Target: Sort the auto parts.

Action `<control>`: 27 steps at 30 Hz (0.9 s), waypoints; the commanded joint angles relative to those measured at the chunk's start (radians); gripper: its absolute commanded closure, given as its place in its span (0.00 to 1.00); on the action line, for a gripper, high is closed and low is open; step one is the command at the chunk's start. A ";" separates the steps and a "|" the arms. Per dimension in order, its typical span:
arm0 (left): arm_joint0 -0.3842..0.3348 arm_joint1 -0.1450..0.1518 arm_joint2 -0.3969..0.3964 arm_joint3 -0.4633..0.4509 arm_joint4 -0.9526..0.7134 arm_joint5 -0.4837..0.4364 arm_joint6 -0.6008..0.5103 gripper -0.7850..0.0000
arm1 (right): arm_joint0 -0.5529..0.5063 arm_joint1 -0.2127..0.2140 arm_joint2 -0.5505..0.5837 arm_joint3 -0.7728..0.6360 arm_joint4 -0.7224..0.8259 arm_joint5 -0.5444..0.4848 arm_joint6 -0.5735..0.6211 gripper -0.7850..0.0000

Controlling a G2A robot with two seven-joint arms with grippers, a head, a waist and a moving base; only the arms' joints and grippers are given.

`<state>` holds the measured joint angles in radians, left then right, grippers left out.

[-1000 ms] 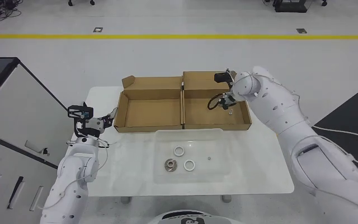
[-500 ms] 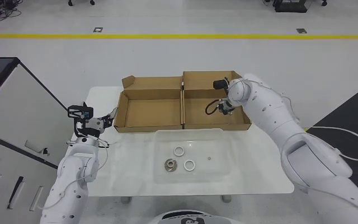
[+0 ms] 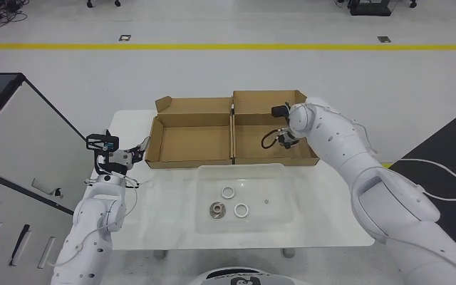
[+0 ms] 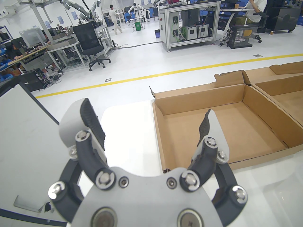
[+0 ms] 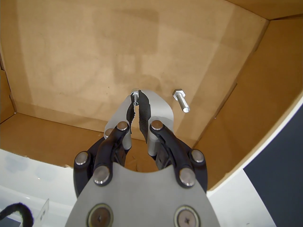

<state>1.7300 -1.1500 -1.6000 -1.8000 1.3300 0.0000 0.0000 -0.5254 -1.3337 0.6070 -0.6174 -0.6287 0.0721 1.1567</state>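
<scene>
My right gripper (image 5: 137, 102) hangs inside the right cardboard box (image 5: 94, 48), shut on a small silver bolt (image 5: 135, 94) whose head pokes out past the fingertips. A second, longer bolt (image 5: 181, 101) lies on the box floor just beside it. From above, that gripper (image 3: 288, 137) sits over the box's right half (image 3: 274, 162). My left gripper (image 4: 148, 116) stands open and empty at the table's left edge (image 3: 137, 151), just outside the left cardboard box (image 4: 213, 124). In the clear tray (image 3: 299, 214) lie two white rings (image 3: 228, 192) (image 3: 241, 211), a metal hub (image 3: 216, 209) and a small nut (image 3: 266, 201).
The two boxes stand side by side at the back of the white table (image 3: 335, 214), flaps raised. The left box (image 3: 189, 164) holds nothing visible. A grey panel (image 3: 35, 135) stands off the table's left side.
The right arm has shifted left and down inside the right box, still holding the small bolt. The left arm has not moved.
</scene>
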 commanded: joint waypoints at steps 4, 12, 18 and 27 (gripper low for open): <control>0.000 0.000 0.000 0.000 0.000 0.000 0.000 0.00 | 0.006 -0.011 0.000 0.025 0.005 -0.012 0.002 0.91; 0.000 0.000 0.000 0.000 0.000 0.000 0.000 0.00 | 0.018 -0.023 0.010 0.042 0.015 -0.043 -0.011 0.64; 0.000 0.000 0.000 0.000 0.000 0.000 0.000 0.00 | 0.032 -0.021 0.035 0.035 0.031 -0.069 -0.025 0.43; 0.000 0.000 0.000 0.000 0.000 0.000 0.000 0.00 | 0.063 0.008 0.097 -0.084 0.029 -0.107 0.001 0.00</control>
<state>1.7300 -1.1500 -1.6000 -1.8000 1.3300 0.0000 0.0000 -0.4646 -1.3301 0.6943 -0.6804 -0.6022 -0.0288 1.1505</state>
